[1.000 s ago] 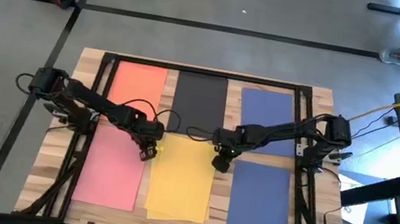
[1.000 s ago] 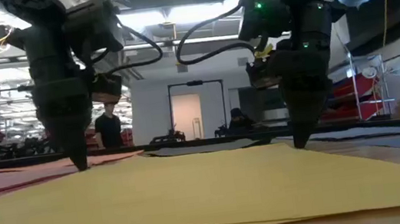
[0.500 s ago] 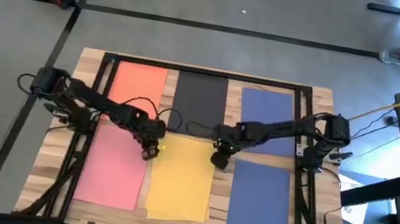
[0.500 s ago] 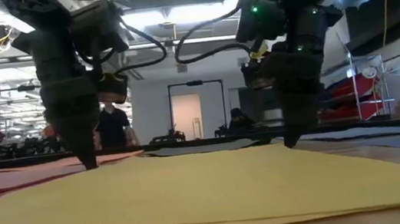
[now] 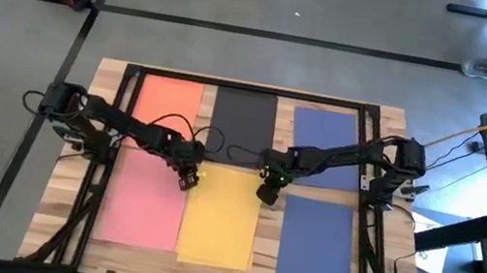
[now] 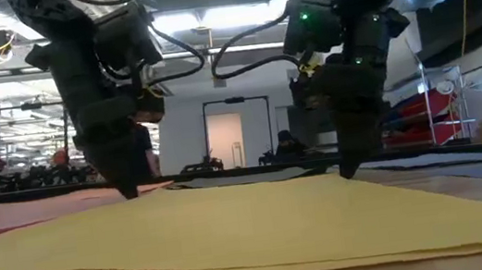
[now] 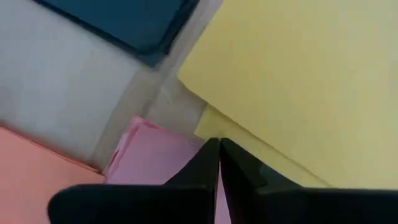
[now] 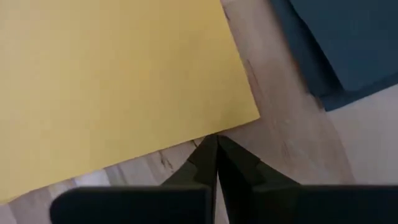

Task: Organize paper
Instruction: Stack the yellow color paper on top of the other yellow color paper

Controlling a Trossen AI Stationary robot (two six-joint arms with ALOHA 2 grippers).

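Two yellow sheets (image 5: 219, 219) lie stacked on the wooden table's near middle, the lower one peeking out a little at the left (image 7: 214, 127). My left gripper (image 5: 188, 180) stands shut, pointing down, at the stack's far left corner. My right gripper (image 5: 266, 195) stands shut, pointing down, at its far right corner (image 8: 249, 115). The pink sheet (image 5: 143, 201) lies flat left of the yellow, and a blue sheet (image 5: 314, 246) lies flat to its right. My left gripper sets its shut fingertips (image 7: 217, 144) from above on the table against the left edge of the lower yellow sheet (image 7: 208, 130), close to its far corner. The sheet lies flat. My right gripper rests its shut fingertips (image 8: 214, 140) from above at the yellow sheet's right edge, close to the far right corner; the sheet lies flat on the wood.
Along the far side lie an orange sheet (image 5: 169, 100), a black sheet (image 5: 243, 117) and another blue sheet (image 5: 323, 139). A dark frame (image 5: 251, 87) borders the table. Bare wood (image 8: 292, 143) shows between the yellow and blue sheets.
My left gripper has gone toward the table's right edge, staying shut and low, and the yellow stack's left side has slid with it, leaving the sheets more squarely stacked. My right gripper has shifted slightly toward the left edge.
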